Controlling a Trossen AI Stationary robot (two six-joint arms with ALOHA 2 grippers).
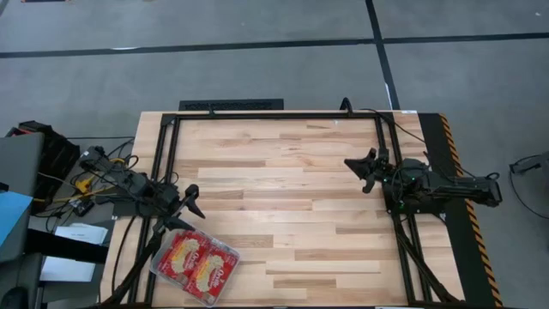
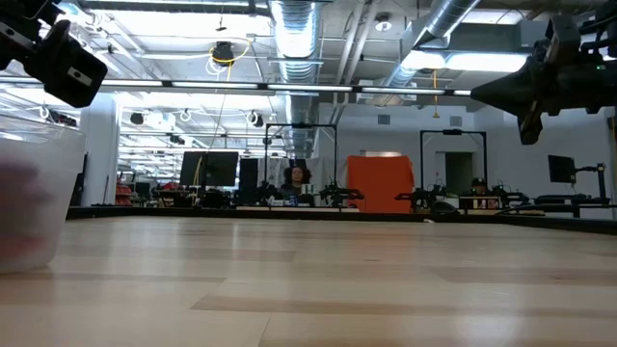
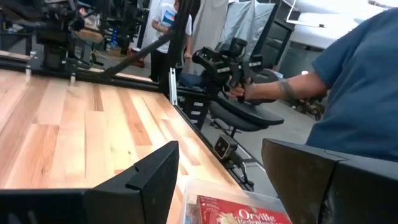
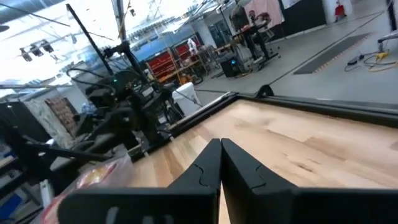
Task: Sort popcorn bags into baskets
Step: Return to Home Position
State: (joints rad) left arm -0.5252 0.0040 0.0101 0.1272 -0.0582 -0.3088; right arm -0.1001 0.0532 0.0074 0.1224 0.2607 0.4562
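Observation:
A clear plastic tray (image 1: 159, 268) stands at the table's near left corner with red popcorn bags (image 1: 196, 262) lying flat in it, two showing on top. The tray also shows in the low view (image 2: 34, 202) and the right wrist view (image 4: 93, 177). My left gripper (image 1: 194, 202) is open and empty above the table, just past the tray's far side. In the left wrist view its fingers stand wide apart (image 3: 230, 180) over a red bag (image 3: 245, 214). My right gripper (image 1: 356, 167) is shut and empty above the table's right part (image 4: 221, 146).
A black frame (image 1: 274, 114) runs along the table's far, left and right sides. Bare wood (image 1: 292, 223) lies between the two arms. Beyond the table's near left side, a person in a blue sleeve (image 3: 354, 81) holds a dark handle (image 3: 233, 59).

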